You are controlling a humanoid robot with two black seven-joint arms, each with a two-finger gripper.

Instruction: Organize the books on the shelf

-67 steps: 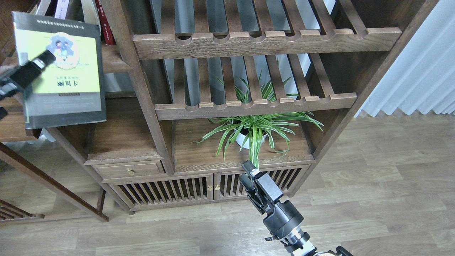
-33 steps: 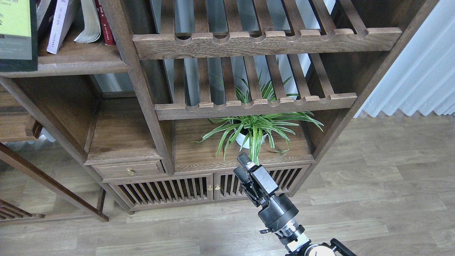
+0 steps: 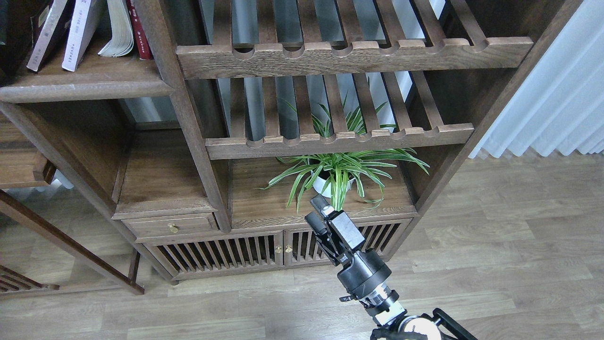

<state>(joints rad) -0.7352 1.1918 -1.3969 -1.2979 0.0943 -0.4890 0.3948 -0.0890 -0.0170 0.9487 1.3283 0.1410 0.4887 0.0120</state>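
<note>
**Right claw idle below the shelf, books standing at top left**

Right claw (image 3: 315, 212) hangs in front of the cabinet doors (image 3: 245, 252), just below the potted plant (image 3: 335, 177), holding nothing; its two fingers are seen nearly end-on and dark, so I cannot tell whether they are spread or pressed together. No left claw shows in this view.

On the shelf (image 3: 94, 87) at the top left corner, the pale lavender-white book (image 3: 81, 33) leans against the maroon book (image 3: 45, 38) beside it — both tilted, not upright. To their right stand a book with fanned cream pages (image 3: 118, 30) and a thin red-spined book (image 3: 139, 33). The yellow-green and black book is not clearly visible.

Judging from this, placing is still under way — the next move likely calls for setting the yellow-green and black book, still in the left claw, onto the shelf without tipping its neighbours.
</note>
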